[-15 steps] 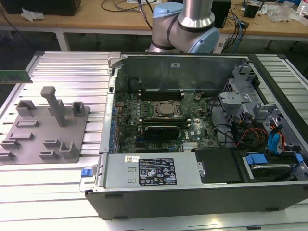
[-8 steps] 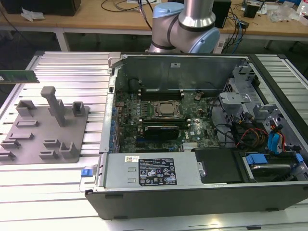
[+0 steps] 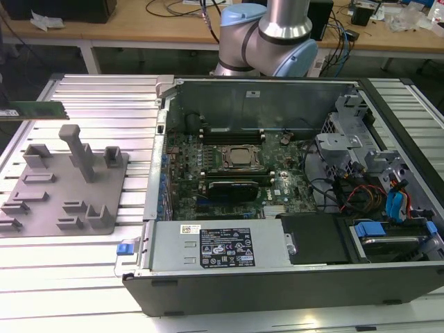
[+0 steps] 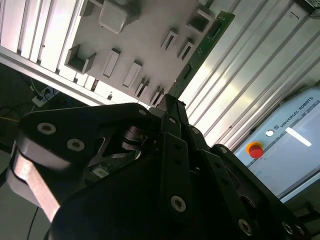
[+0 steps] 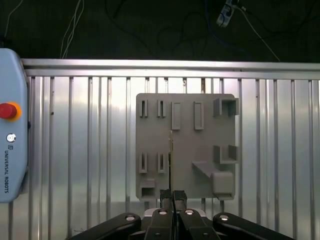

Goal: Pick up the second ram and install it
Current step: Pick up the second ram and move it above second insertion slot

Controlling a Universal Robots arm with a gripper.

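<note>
Gripping the second ram (image 4: 200, 55), hand (image 5: 173, 194) above fixture (image 5: 190, 145).

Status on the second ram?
Gripper shut on ram. Ram held over fixture, edge-on. Case to exterior view's right, not yet reached.

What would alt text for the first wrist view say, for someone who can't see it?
The gripper is shut on the second ram, a thin stick seen edge-on, held above a grey plastic fixture with slots and posts. The fixture lies on a ribbed metal table, which also bears a pale blue control unit with a red button.
</note>
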